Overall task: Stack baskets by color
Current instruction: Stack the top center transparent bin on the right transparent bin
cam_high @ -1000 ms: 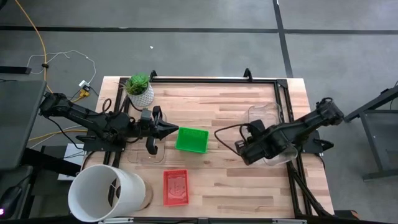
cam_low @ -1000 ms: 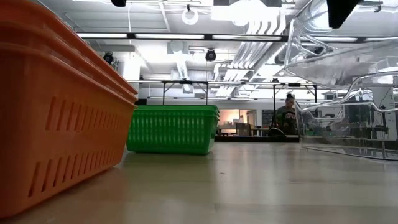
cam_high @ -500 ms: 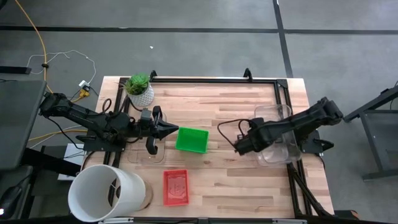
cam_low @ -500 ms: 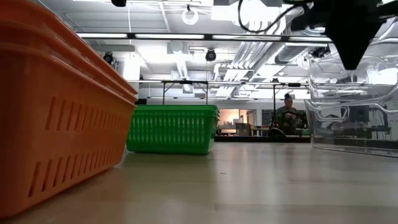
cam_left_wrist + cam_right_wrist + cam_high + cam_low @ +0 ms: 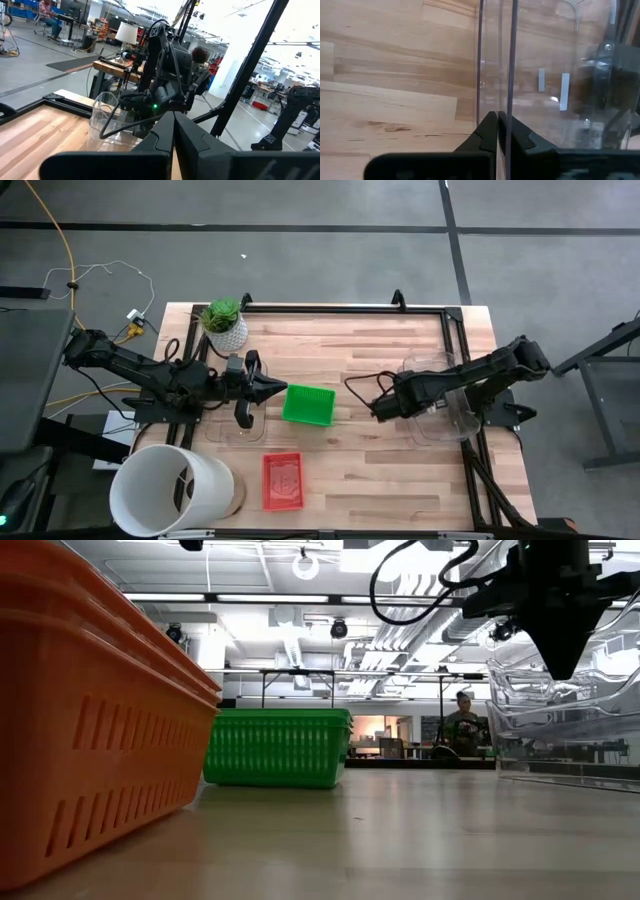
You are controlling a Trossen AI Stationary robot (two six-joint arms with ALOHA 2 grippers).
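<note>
My left end effector (image 5: 272, 389) hung with its fingers together above a clear basket (image 5: 222, 427) near the worktop's (image 5: 370, 465) left edge. A stack of green mesh baskets (image 5: 308, 404) sat just beside it, a stack of red baskets (image 5: 283, 480) nearer the front edge. My right end effector (image 5: 380, 408) was pinched on the wall of the right-hand clear basket (image 5: 440, 420), which sat on the right side. I could read no writing anywhere.

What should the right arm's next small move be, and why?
Probably lower the clear basket it holds onto the clear one beneath. The right gripper is shut on its wall, and in the low view it looks to sit nearly nested, above the table.
</note>
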